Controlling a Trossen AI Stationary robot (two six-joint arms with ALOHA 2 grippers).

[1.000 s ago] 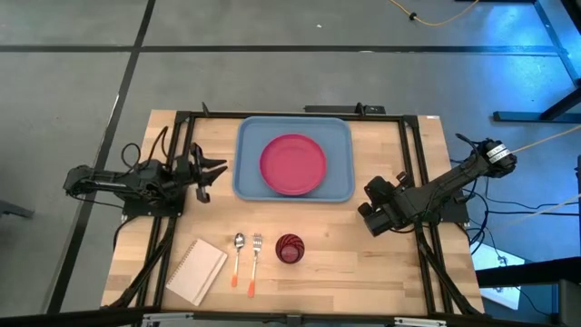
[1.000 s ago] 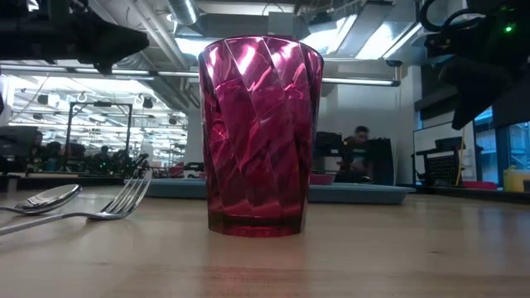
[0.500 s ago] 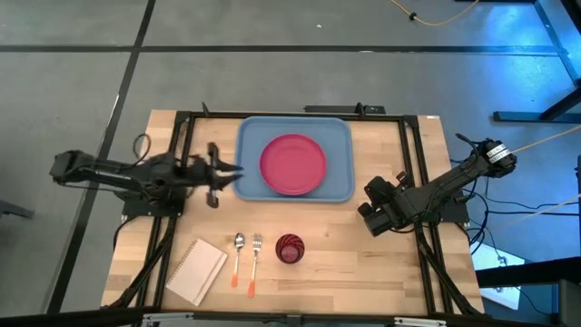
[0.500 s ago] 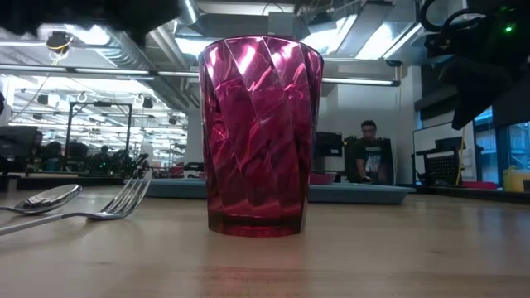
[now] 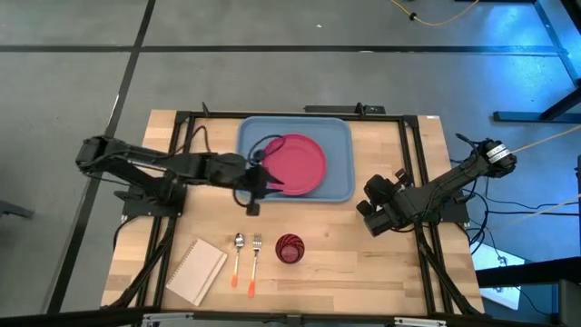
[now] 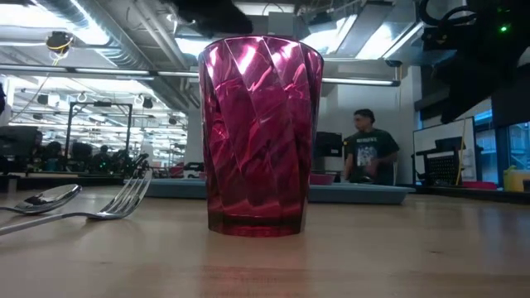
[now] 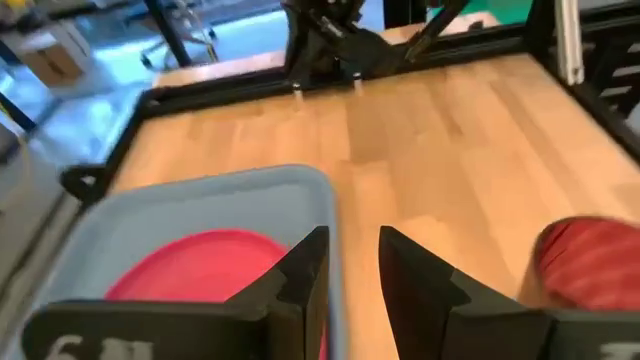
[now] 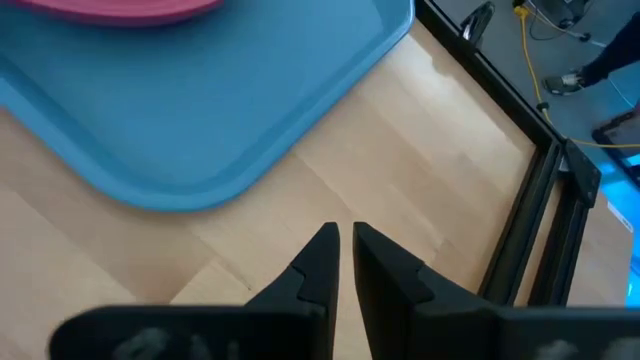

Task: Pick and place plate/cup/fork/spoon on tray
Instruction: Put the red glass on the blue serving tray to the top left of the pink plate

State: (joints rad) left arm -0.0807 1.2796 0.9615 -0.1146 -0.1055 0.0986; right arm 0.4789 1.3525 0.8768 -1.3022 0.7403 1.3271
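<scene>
Robotics lab, exposed ceiling ducts, equipment racks, concrete floor, cables

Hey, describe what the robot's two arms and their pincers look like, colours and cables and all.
Both arms are dark, jointed and slim, with black cables looping along them. The left pincer has two flat, black, tapered fingers; white markings show on its housing. The right pincer has the same black, wedge-shaped fingers on a dark, blocky wrist.

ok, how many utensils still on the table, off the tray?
2. The spoon and the fork lie side by side on the bare wood, between the notebook and the cup. None look hidden.
</scene>
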